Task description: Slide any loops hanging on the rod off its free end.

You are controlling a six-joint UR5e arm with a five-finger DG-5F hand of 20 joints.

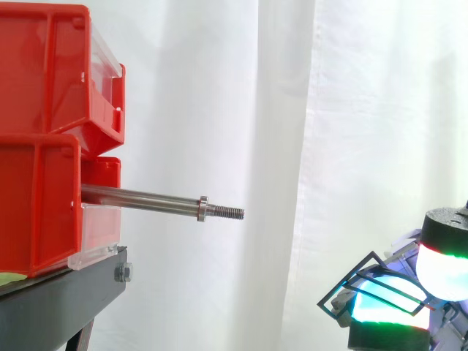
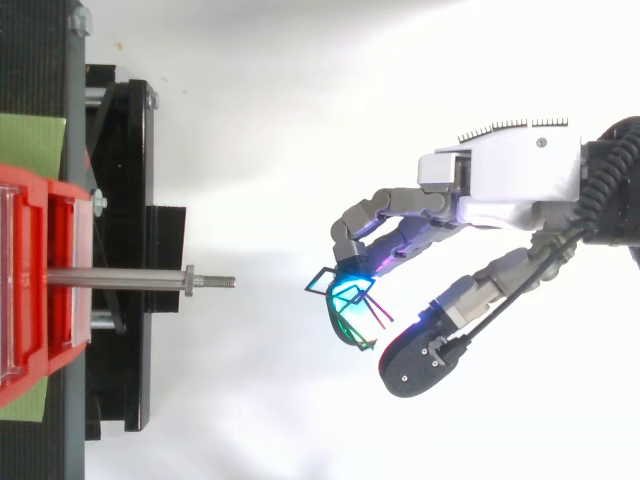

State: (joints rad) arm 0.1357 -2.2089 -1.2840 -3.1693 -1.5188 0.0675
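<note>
Shiny metal rod (image 1: 139,198), thin wire loops (image 2: 350,318), glossy red plastic bins (image 1: 44,73), matt blk stand (image 1: 58,303), cloth curtain (image 1: 351,110)

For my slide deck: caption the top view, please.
Hand holds thin wire loops beyond the free end of the bare rod.

**Silver-grey hand, tips aglow**

Here's the hand (image 2: 510,165): a pale silver palm block with a small dark screw and a toothed upper edge. Grey segmented fingers (image 2: 400,205) run out from it, the thumb (image 2: 415,362) ends in a black shell, and the pads (image 1: 442,269) glow white, cyan and green.
</note>
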